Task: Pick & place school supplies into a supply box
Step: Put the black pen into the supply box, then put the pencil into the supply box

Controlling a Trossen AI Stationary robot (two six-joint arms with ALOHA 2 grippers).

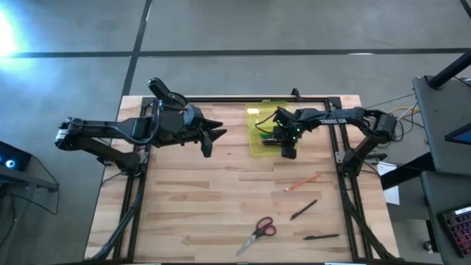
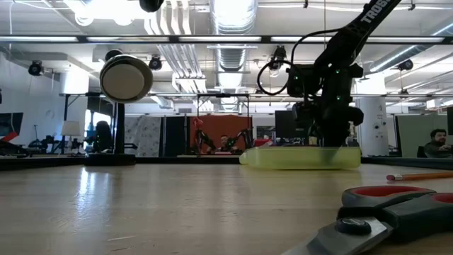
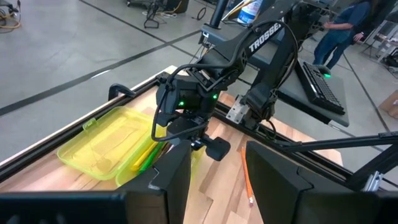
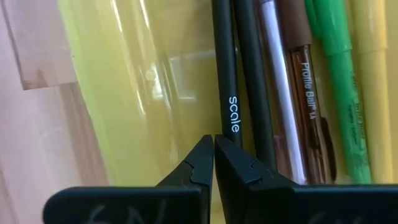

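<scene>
The supply box point(image 1: 263, 132) is translucent yellow-green and lies open at the table's far middle, its lid point(image 3: 102, 146) flat beside it. Inside lie several school supplies: a black pen marked "scale" point(image 4: 227, 81), another black one point(image 4: 252, 87), a clear brown pen point(image 4: 301, 93), a green one point(image 4: 336, 81) and a yellow one point(image 4: 373, 93). My right gripper point(image 4: 213, 142) is shut and points down into the box, its tips right at the "scale" pen. My left gripper point(image 1: 215, 138) hovers open, left of the box. My right gripper comes into the box from above with its fingers shut and nothing between them. The fingertips point(image 4: 202, 152) stand right at the black pen marked "scale" point(image 4: 231, 124), which lies in the box. Whether they touch it I cannot tell.
On the table nearer the front lie an orange pencil point(image 1: 302, 182), two black pens point(image 1: 303, 210) point(image 1: 321, 237) and red-handled scissors point(image 1: 257, 231). A black frame point(image 1: 342, 147) borders the table. A person sits in the room beyond, at the right point(image 2: 439, 142).
</scene>
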